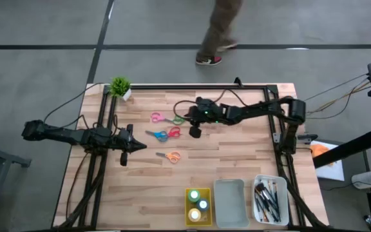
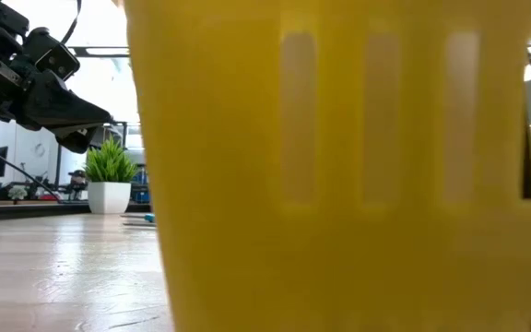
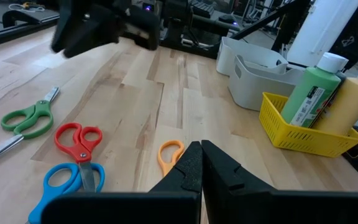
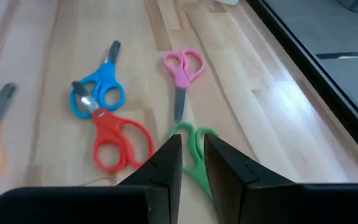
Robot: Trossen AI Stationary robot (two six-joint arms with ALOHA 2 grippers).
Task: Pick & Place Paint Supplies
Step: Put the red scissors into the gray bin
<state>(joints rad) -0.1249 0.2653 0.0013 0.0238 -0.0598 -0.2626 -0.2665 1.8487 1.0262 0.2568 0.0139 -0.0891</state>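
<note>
We start with the green scissors [image 4: 194,155], lying flat on the table [image 1: 237,161] with the handle loops toward the pink scissors [image 4: 182,68] just beyond and the blade running back toward the right pincer. In the right wrist view the green loops show in the narrow gap between the two fingers, so the pair lies straight ahead of and below that pincer — its long axis roughly in line with the pincer's reach. The fingers stand only slightly apart and hold nothing that we can see.

Near the green scissors lie the red scissors [image 4: 118,144] and the blue scissors [image 4: 98,93], touching each other; the orange scissors [image 1: 171,156] lie apart from them, on the side away from the pink pair.

The left pincer [image 3: 201,167] hangs beside the orange scissors, fingers pressed together and empty. Well away from the green scissors, at the table's edge, the yellow tray [image 1: 188,206] holds paint bottles and the white tray [image 1: 257,183] holds brushes.

We judge the right arm the nearer one to the green pair — it would need wider fingers before descending.
</note>
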